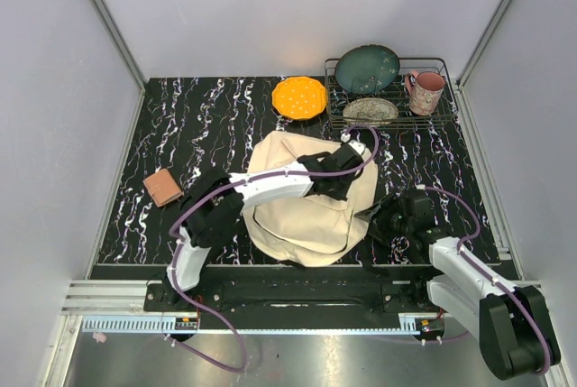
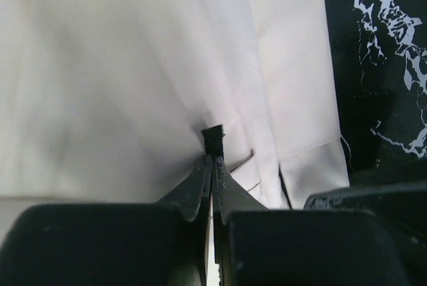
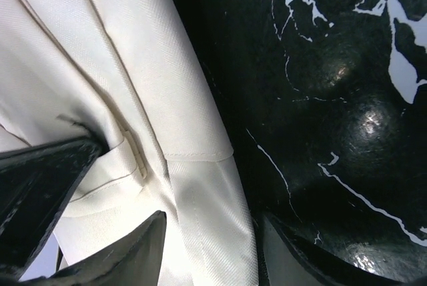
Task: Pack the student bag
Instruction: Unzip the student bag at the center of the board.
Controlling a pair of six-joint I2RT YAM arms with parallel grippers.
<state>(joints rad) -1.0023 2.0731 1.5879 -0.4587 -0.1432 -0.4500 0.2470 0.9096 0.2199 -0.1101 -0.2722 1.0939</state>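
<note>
While right gripper (image 3: 130, 179) gapes halfway at student bag's (image 1: 302, 229) near-right edge, top finger on a fold, left gripper (image 2: 212, 161) is pinched tight on bag's black tab (image 2: 213, 138).
Bag lies mid-table (image 1: 180, 125); small brown item to its L; orange plate (image 1: 299, 97) & dish rack (image 1: 424, 119) beyond far edge.

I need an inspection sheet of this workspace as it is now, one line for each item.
surface: black white-veined table; no spill seen.
job's things: cream student bag lying mid-table, its black zipper pull clamped.
clutter: small brown item, maybe a book, left of the bag; orange plate; wire rack holding teal plate, speckled dish, pink mug.
grippers: left gripper shut on the zipper pull; right gripper open at the bag's right edge.
cables: purple cables along both arms.
surroundings: grey walls; metal rail at the near edge.
</note>
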